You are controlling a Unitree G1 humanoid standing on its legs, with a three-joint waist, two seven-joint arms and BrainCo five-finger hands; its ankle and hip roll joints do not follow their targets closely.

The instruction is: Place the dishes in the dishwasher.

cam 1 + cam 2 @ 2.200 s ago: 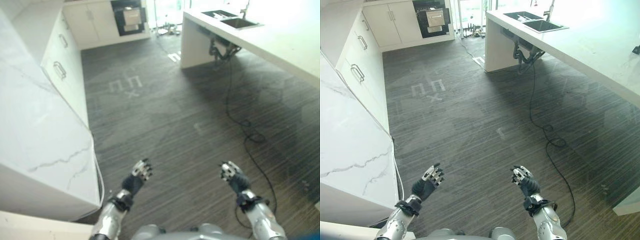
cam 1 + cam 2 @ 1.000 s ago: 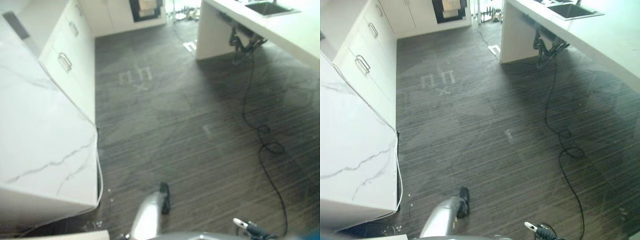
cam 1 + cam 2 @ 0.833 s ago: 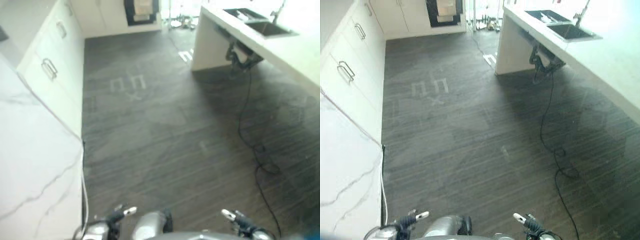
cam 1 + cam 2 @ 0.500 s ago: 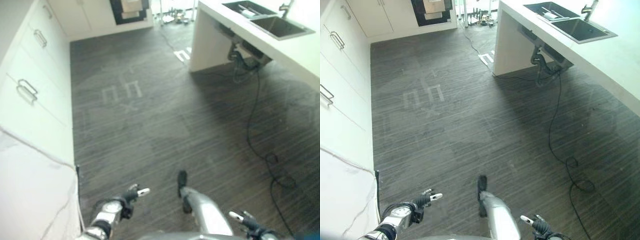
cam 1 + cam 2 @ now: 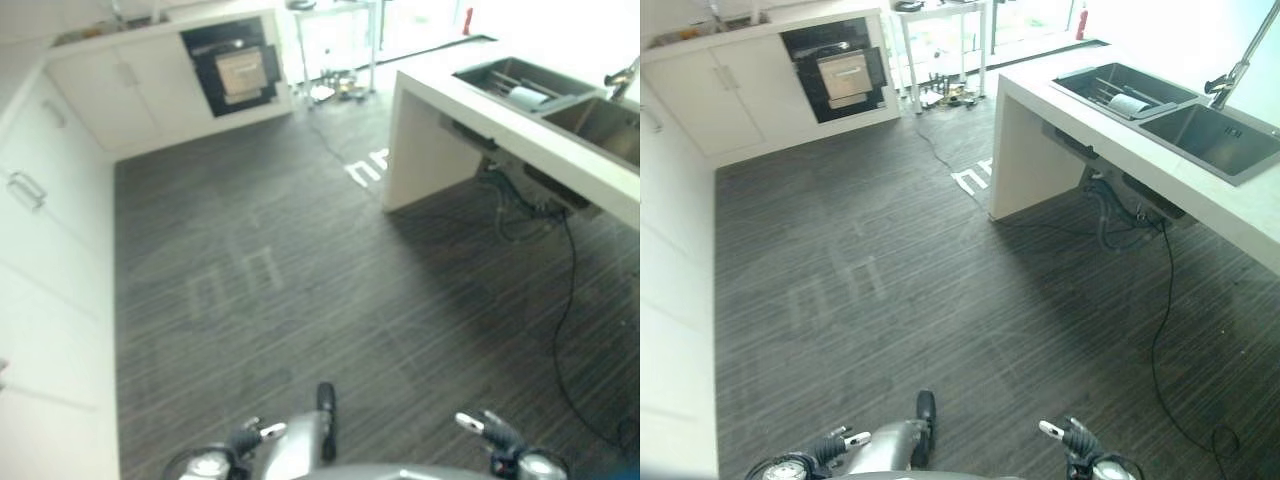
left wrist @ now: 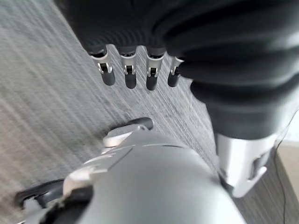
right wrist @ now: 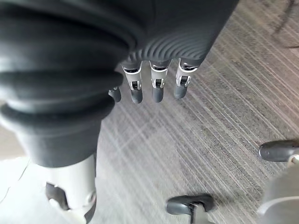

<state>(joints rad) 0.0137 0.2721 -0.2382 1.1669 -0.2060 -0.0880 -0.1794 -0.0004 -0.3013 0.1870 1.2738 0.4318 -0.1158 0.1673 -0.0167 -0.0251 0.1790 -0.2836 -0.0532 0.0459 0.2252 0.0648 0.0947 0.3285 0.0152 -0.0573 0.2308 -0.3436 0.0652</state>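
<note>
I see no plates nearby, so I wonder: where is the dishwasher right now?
The dishwasher is at the far end of the room, built into the white cabinets on the back wall, left of a small white table. It appears ajar.

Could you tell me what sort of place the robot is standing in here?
Most likely a home-style kitchen: an island counter with a double sink and tap, white cabinets along the wall, and a dark built-in appliance at the far end, perhaps the dishwasher.

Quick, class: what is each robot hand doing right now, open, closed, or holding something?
Left robot hand: open, fingers straight, holding nothing.
Right robot hand: open, fingers straight, holding nothing.
</note>
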